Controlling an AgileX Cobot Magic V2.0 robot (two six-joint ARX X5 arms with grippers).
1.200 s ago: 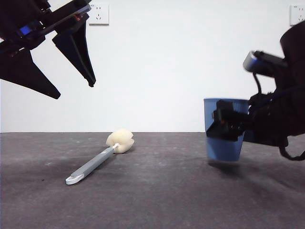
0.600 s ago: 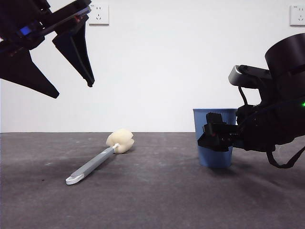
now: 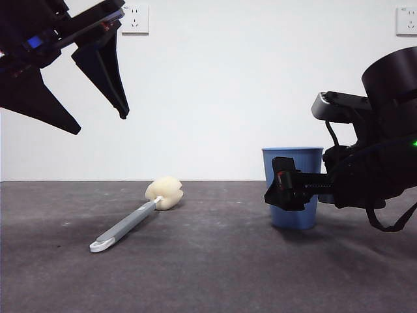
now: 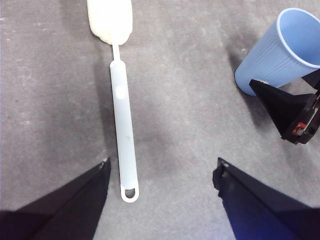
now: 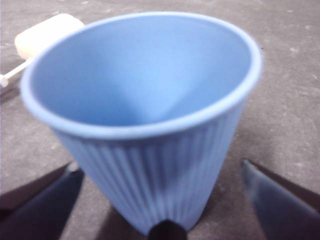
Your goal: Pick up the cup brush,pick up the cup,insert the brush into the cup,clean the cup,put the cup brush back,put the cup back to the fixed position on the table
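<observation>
What my cameras cannot make out

In the front view my right end effector (image 3: 287, 190) covers the lower left side of the blue ribbed cup (image 3: 296, 171), so I cannot tell there whether my jaws touch it. In my right wrist view the cup (image 5: 145, 145) is blurred, its base runs off the picture's edge and both jaw tips are soft shapes. That same view cuts off the cup brush (image 5: 42, 32), showing only its sponge head and a bit of stem. In my left wrist view the sponge head (image 4: 110, 20) is clipped.
</observation>
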